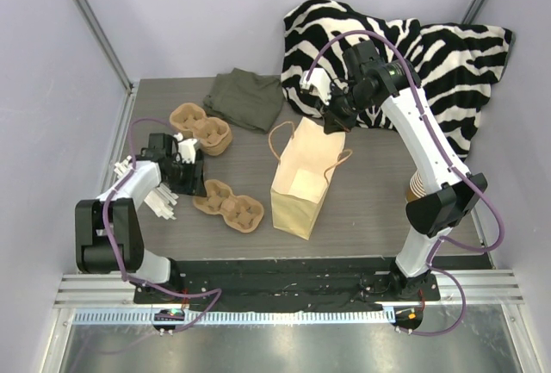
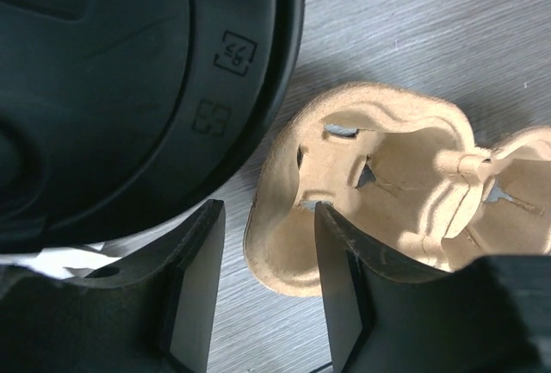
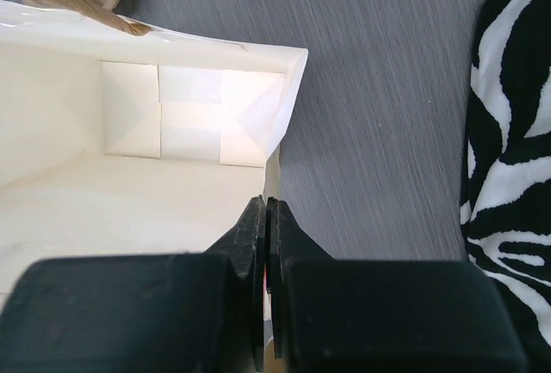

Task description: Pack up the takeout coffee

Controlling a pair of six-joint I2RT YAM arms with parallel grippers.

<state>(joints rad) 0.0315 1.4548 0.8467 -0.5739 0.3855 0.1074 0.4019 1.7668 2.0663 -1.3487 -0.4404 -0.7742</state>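
Note:
In the left wrist view a round black lid [image 2: 129, 71] fills the upper left; what is under it is hidden, so I cannot confirm the takeout coffee cup. My left gripper [image 2: 267, 218] is open just beside the lid, its right finger over the rim of a pulp cup carrier [image 2: 379, 192]. In the top view the left gripper [image 1: 195, 183] covers the lid. My right gripper [image 1: 331, 121] is shut on the far rim of the open paper bag [image 1: 303, 185]; the right wrist view shows its fingers [image 3: 267, 205] pinching the bag's wall [image 3: 172, 183], the bag empty inside.
A second pulp carrier [image 1: 200, 127] lies at the back left, an olive cloth [image 1: 245, 97] behind it. A zebra cloth [image 1: 413, 54] fills the back right. A stack of brown cups [image 1: 417, 185] stands behind the right arm. White sticks [image 1: 159, 202] lie near the left arm.

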